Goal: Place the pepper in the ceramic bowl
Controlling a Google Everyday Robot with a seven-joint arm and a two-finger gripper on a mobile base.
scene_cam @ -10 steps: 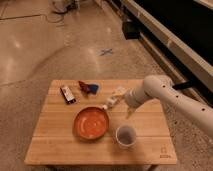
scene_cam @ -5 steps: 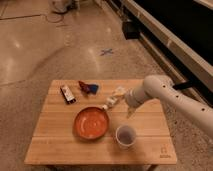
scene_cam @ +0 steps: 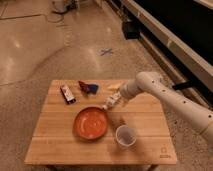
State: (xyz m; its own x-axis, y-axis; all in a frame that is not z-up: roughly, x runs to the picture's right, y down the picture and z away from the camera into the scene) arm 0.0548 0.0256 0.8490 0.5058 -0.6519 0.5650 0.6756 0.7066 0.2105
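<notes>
The pepper (scene_cam: 83, 86) is a small dark-red piece lying on the wooden table (scene_cam: 60, 145) near its far edge, touching a flat dark-blue square piece (scene_cam: 93, 89). The ceramic bowl (scene_cam: 91, 123) is a wide orange-red dish at the table's middle, and nothing shows inside it. My gripper (scene_cam: 110, 102) hangs over the table just right of and behind the bowl's far rim. It is to the right of the pepper and apart from it, with its tips pointing down-left toward the bowl.
A dark rectangular packet (scene_cam: 67, 94) lies at the far left of the table. A white round cup (scene_cam: 125, 136) stands to the right of the bowl near the front. My white arm (scene_cam: 170, 100) reaches in from the right. A black bench runs along the back right.
</notes>
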